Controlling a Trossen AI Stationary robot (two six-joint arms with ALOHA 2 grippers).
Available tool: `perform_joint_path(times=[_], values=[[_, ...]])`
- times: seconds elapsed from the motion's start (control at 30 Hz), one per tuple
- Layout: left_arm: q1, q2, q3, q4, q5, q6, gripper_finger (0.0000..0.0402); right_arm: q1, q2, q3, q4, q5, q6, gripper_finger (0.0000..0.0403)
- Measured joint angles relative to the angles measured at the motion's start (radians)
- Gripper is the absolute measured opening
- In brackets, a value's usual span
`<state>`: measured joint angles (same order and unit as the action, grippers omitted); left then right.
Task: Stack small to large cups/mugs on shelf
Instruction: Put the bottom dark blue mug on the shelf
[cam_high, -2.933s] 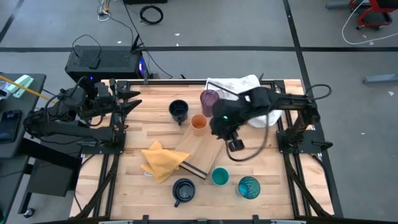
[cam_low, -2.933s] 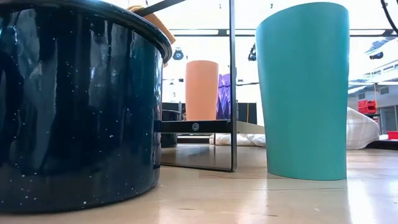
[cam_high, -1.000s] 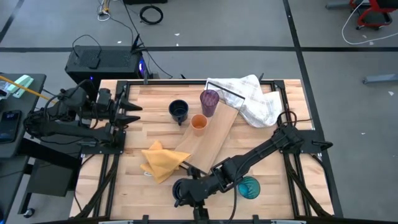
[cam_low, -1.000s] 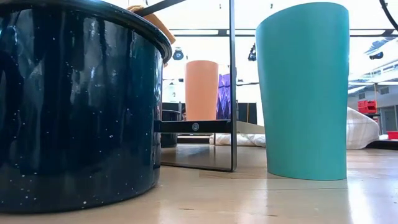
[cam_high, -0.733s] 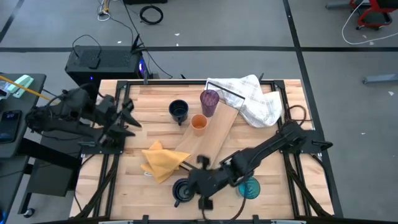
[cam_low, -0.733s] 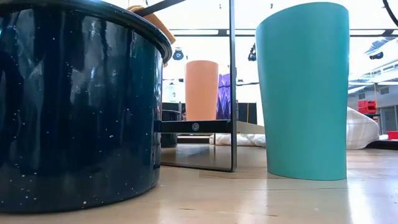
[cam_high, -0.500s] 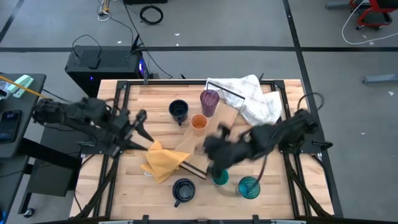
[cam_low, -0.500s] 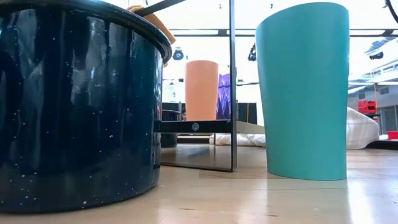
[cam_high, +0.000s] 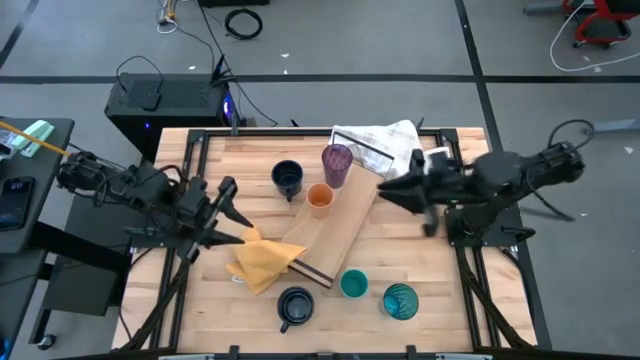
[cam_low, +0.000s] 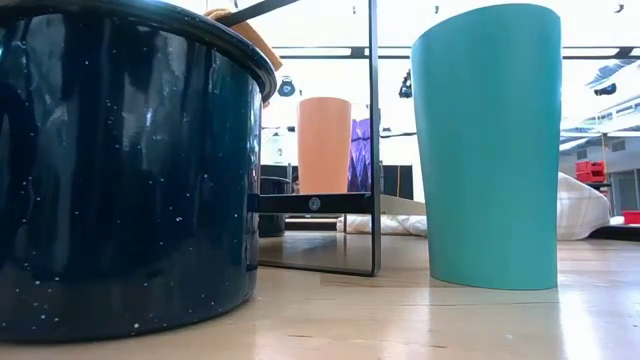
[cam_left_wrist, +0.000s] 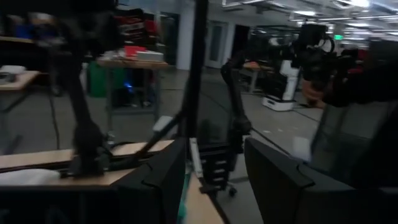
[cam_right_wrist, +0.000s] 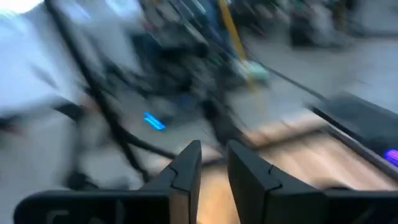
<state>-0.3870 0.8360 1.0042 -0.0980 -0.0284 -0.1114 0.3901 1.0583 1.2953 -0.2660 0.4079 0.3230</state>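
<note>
The shelf (cam_high: 330, 228), a long light-wood plank with a dark strip at its lower end, lies flat in the middle of the high view. Its long axis runs slantwise from the lower left, beside the yellow cloth (cam_high: 258, 259), up to the right toward the white checked towel (cam_high: 392, 146). No writing or label can be read on it or on any cup.

At the plank's upper end stands the translucent purple tumbler (cam_high: 337, 164), upright, mouth up. The small orange cup (cam_high: 320, 198) stands just below and left of it, at the plank's left edge. A dark navy mug (cam_high: 288, 179) sits on the worktop (cam_high: 440, 300) left of those two.

Along the bottom of the high view stand the second navy mug (cam_high: 294, 307), speckled white in the low view, the small teal cup (cam_high: 353, 285), and the teal-blue patterned tumbler (cam_high: 400, 301), all upright and off the plank.

The left claw (cam_high: 236, 213) hovers at mid left above the cloth's upper corner, fingers spread and empty. The right claw (cam_high: 390, 190) hangs at the right over the towel's lower edge, fingers narrowly parted, grasping nothing.
</note>
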Motion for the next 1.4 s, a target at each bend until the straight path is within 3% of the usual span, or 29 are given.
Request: perform_joint_path(times=[0.1, 0.17, 0.3, 0.43, 0.57, 0.73, 0.83, 0.93, 1.03, 1.17, 1.4], values=[[0.000, 0.004, 0.000, -0.003, -0.043, 0.002, 0.0172, -0.021, -0.151, -0.249, 0.295, -0.120, -0.003, 0.0083], [0.000, 0.020, 0.000, -0.014, -0.060, -0.008, 0.0172, -0.033, -0.226, -0.365, 0.400, -0.145, 0.016, 0.0083], [0.002, 0.071, 0.000, -0.108, -0.084, -0.098, 0.0172, -0.047, -0.347, -0.496, 0.399, -0.146, 0.069, 0.0083], [-0.019, 0.175, 0.009, -0.121, -0.087, -0.213, 0.0172, -0.068, -0.433, -0.531, 0.327, -0.148, 0.078, 0.0083], [-0.056, 0.346, 0.155, -0.155, -0.104, -0.209, 0.0172, -0.099, -0.493, -0.517, 0.241, -0.148, 0.069, 0.0083], [-0.078, 0.583, 0.490, -0.565, -0.106, -0.189, 0.0172, -0.129, -0.560, -0.506, 0.158, -0.148, 0.059, 0.0083], [-0.081, 0.693, 0.679, -0.922, -0.107, -0.272, 0.0172, -0.133, -0.585, -0.506, 0.124, -0.148, 0.059, 0.0083], [-0.114, 0.777, 0.770, -1.131, -0.119, -0.390, 0.0172, -0.133, -0.595, -0.505, 0.094, -0.149, 0.059, 0.0083], [-0.170, 0.808, 0.758, -1.059, -0.163, -0.507, 0.0172, -0.133, -0.596, -0.505, 0.057, -0.156, 0.059, 0.0083], [-0.239, 0.823, 0.653, -0.923, -0.235, -0.651, 0.0172, -0.133, -0.596, -0.505, 0.034, -0.157, 0.059, 0.0083], [-0.315, 0.822, 0.523, -0.891, -0.341, -0.829, 0.0172, -0.133, -0.594, -0.505, 0.053, -0.156, 0.099, 0.0083]])
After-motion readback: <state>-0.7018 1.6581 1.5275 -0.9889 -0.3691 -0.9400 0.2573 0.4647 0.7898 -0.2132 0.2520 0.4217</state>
